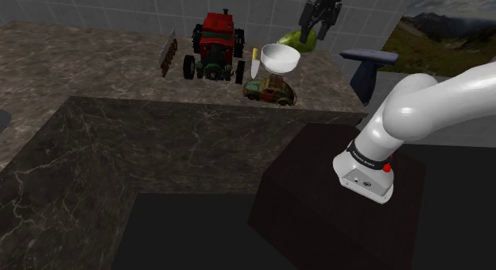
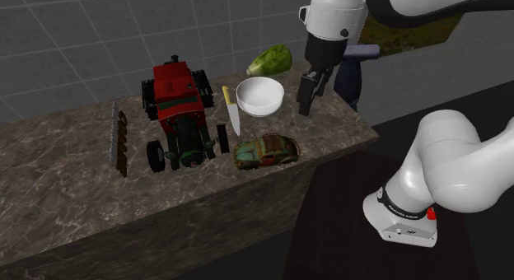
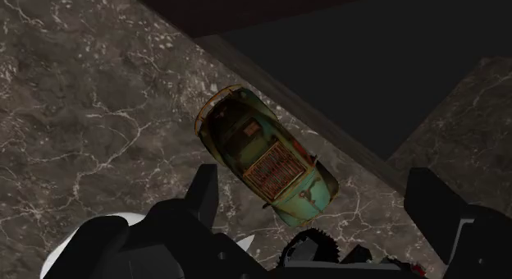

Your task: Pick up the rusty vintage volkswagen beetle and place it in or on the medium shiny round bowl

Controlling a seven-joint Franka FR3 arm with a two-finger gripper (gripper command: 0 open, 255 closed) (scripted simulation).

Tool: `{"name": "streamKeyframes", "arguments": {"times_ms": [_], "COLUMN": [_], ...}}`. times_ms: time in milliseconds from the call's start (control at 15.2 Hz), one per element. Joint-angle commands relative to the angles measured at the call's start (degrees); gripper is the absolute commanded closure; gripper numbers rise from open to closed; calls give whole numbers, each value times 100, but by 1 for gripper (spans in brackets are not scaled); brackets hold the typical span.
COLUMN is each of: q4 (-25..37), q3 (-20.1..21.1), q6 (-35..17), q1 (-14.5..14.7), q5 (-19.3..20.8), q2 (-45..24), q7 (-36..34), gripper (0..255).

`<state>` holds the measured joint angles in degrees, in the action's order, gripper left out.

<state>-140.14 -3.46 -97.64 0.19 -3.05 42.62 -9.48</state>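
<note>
The shoulder camera sits beside and a little behind my stand (image 1: pixel 318 205), high and well back. It looks down over the marble counter (image 1: pixel 79 62) toward the tiled wall, with the stand at its 4 o'clock. The second exterior camera is nearer the counter and faces the same wall, with my base at its 4 o'clock. Both take in the red tractor (image 1: pixel 215 46), the white bowl (image 1: pixel 280 58) and the rusty beetle (image 1: pixel 269 90). The wrist camera on my claw (image 3: pixel 316 195) looks steeply down, close over the beetle and the counter's edge.

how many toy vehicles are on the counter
2: a red tractor beside the knife, and a rusty beetle car near the counter edge, in front of the white bowl. None seems hidden.
</note>
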Motion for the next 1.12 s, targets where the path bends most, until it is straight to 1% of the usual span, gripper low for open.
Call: {"name": "streamKeyframes", "arguments": {"times_ms": [0,528,924,1056], "q4": [0,-135,-34,-81], "q3": [0,-50,11,7], "q6": [0,-1261,-2205,-2305], "q1": [0,369,545,541], "q5": [0,643,1194,1214], "q2": [0,-1526,-2799,-2854], "q7": [0,1363,2169,2177], "gripper": [0,0,0,0]}}
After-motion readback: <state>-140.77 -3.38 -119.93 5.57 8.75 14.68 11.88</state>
